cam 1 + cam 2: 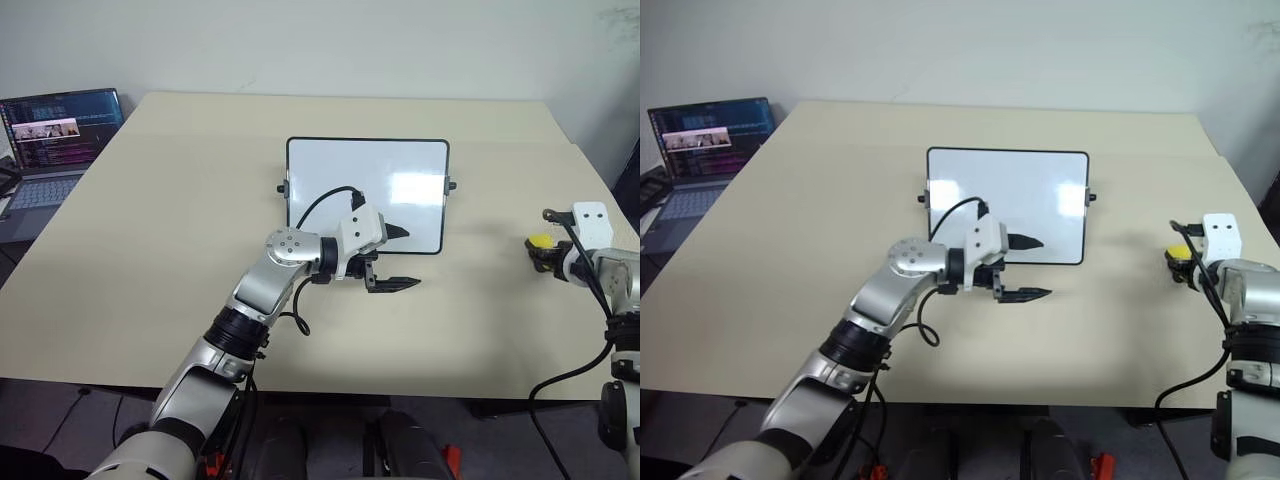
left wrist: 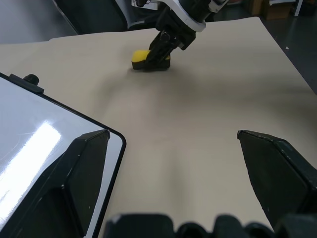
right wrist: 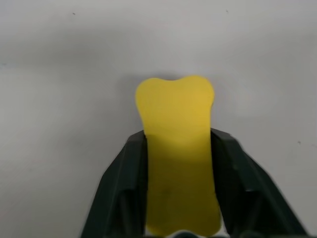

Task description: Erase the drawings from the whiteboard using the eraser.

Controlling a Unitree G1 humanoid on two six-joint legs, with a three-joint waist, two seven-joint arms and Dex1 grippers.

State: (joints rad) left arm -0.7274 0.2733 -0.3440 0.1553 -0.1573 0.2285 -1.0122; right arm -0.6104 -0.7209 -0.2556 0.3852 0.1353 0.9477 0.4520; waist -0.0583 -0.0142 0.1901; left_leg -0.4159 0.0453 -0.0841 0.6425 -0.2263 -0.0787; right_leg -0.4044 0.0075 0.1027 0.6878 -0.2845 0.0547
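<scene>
From the head views, one whiteboard (image 1: 368, 195) lies flat mid-desk (image 1: 180, 230), its white face bare apart from glare; its near edge is partly covered by the left gripper (image 1: 392, 258), whose two black fingers stand wide apart holding nothing, one over the board's near edge, the other over bare desk. One laptop (image 1: 50, 150) sits at the far left, cut off by the frame edge. At the right edge, the right gripper (image 1: 541, 252) meets one yellow eraser (image 1: 539, 241), partly hidden.

Left wrist view: the eraser (image 2: 141, 56) rests on the desk, well apart from the board's corner (image 2: 34, 124), the right gripper (image 2: 159, 52) at it.

Right wrist view: both fingers flank the eraser (image 3: 178, 144), touching its sides; its dark base is hidden.
</scene>
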